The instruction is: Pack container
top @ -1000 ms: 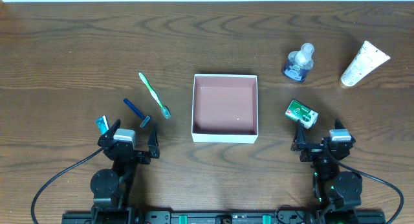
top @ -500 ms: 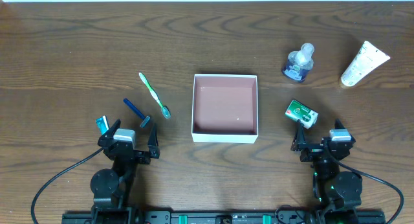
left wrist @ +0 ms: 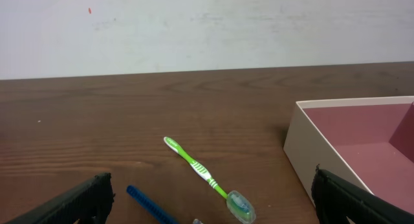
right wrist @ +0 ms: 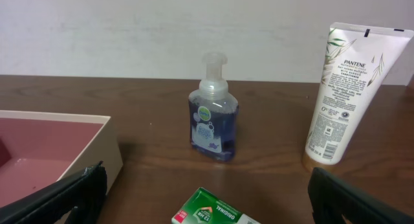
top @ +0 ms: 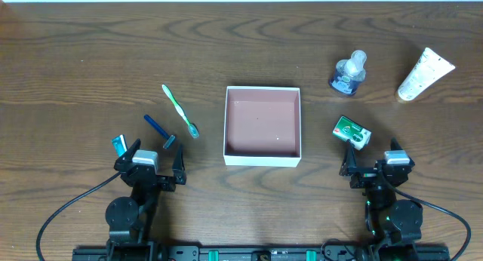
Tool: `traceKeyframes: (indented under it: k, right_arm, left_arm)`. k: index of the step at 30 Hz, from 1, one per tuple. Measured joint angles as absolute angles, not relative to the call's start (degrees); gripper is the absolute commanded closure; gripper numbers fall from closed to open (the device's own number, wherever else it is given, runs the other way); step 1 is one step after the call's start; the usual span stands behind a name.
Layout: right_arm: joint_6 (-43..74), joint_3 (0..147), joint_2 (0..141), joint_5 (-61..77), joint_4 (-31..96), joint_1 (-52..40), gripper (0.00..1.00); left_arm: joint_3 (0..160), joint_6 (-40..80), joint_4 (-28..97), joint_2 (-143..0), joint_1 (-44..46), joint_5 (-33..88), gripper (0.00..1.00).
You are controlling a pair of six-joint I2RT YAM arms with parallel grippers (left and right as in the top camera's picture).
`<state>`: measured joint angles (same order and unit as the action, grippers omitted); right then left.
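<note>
- Overhead view, far left: the left gripper (top: 155, 154) rests at the near edge of the table. Its jaws are spread wide and hold nothing. A small blue-and-white item (top: 118, 144) lies just beside it, too small to identify.
- A blue razor (top: 159, 130) and a green toothbrush (top: 179, 110) lie flat between that gripper and the container (top: 262, 160).
- The container sits at the table's middle, open and empty, so packing has probably not begun.
- For a first pick, the toothbrush looks best taken across its handle, with the fingers lowered right to the wood, since it lies thin and flat.
- On the right, a green-and-white packet (top: 352, 131) lies just ahead of the right gripper (top: 371, 157), which is also wide open and empty.
- Farther back stand a pump bottle (top: 348, 74) and a white tube (top: 425, 73), well apart from the container.
- The right wrist view alone shows the bottle's blue liquid and the tube's printed label.
- Both wrist views show the height of the container's wall.
</note>
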<state>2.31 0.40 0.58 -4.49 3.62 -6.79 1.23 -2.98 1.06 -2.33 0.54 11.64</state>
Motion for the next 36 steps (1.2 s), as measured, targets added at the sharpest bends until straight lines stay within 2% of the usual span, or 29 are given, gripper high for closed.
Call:
traceKeyframes:
  k: [9, 20, 26, 36]
  right_arm:
    - [3.0, 0.4, 0.6, -3.8, 3.2, -6.8, 0.01]
    - [8.4, 2.9, 2.4, 13.6, 5.5, -6.8, 0.01]
    - [7.9, 22.4, 15.9, 17.6, 17.3, -6.8, 0.01]
    - [0.1, 68.6, 52.8, 19.1, 48.0, -6.9, 0.01]
  left_arm:
    - [1.2, -3.0, 1.1, -2.3, 0.5, 11.6, 0.02]
    - [1.2, -3.0, 1.1, -2.3, 0.5, 11.6, 0.02]
    - [1.2, -3.0, 1.0, -2.5, 0.5, 11.6, 0.02]
    - [1.3, -3.0, 1.1, -2.5, 0.5, 11.6, 0.02]
